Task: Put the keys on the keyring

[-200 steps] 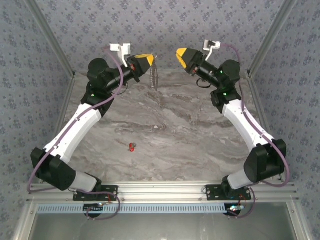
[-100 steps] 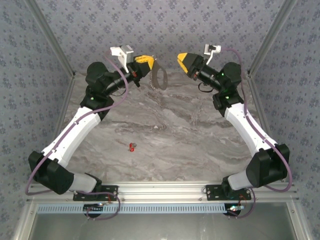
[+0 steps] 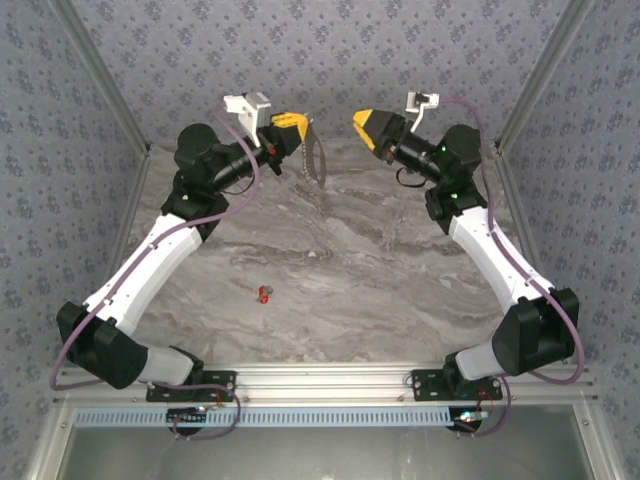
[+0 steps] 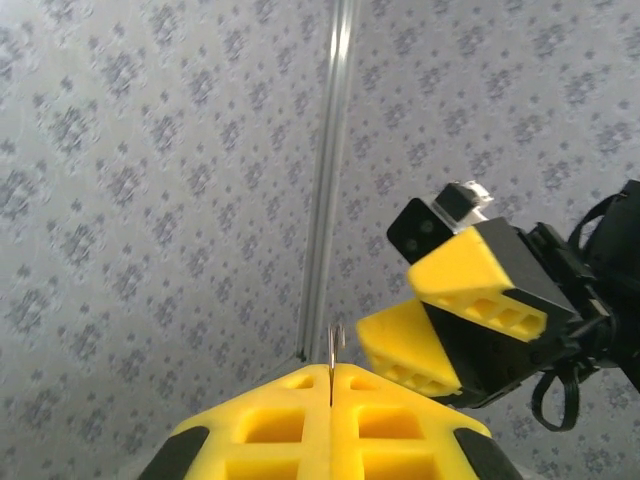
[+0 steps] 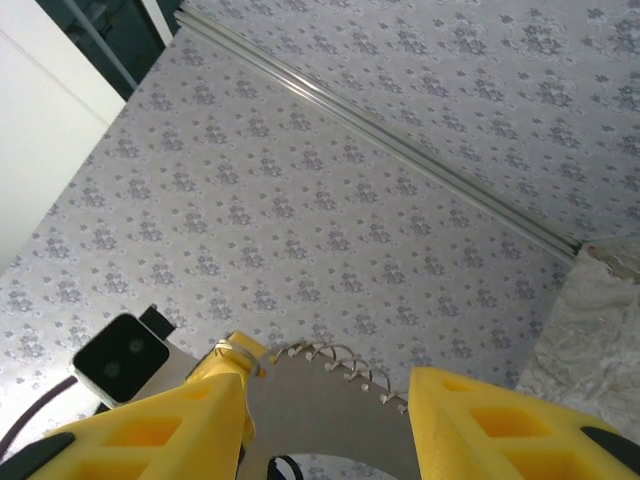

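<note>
Your left gripper (image 3: 296, 127) is clamped on the keyring (image 3: 312, 160), raised at the far middle, while your right gripper (image 3: 363, 122) faces it spread and empty, so the next move is probably bringing the right gripper toward the keyring.

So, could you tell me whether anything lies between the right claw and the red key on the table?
Nothing visible does: the red key lies alone on the marble table, while the open right claw faces the keyring in the left claw.
</note>
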You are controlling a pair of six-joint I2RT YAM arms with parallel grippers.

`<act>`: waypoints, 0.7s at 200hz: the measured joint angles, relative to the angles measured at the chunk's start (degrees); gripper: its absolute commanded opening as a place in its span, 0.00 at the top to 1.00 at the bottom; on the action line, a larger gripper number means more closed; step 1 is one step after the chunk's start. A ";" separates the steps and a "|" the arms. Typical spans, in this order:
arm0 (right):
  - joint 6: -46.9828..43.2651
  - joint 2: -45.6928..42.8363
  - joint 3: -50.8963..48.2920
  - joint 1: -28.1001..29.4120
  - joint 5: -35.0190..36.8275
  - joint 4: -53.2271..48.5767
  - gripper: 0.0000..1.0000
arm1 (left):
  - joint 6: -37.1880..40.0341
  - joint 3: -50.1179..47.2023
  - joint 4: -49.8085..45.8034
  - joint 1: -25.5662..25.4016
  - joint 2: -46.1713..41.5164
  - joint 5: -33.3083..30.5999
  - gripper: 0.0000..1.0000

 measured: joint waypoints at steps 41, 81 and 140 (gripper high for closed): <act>-7.08 -4.39 -7.08 0.81 -0.13 -10.99 0.51 | -2.89 1.42 -7.61 0.39 0.00 -8.02 1.00; -20.46 -7.10 -10.91 7.23 2.03 -27.87 0.51 | -5.01 2.29 -14.49 2.69 0.00 -11.76 1.00; -27.85 1.05 -12.55 19.52 8.81 -42.27 0.52 | -7.34 2.29 -22.95 7.19 -0.02 -17.68 1.00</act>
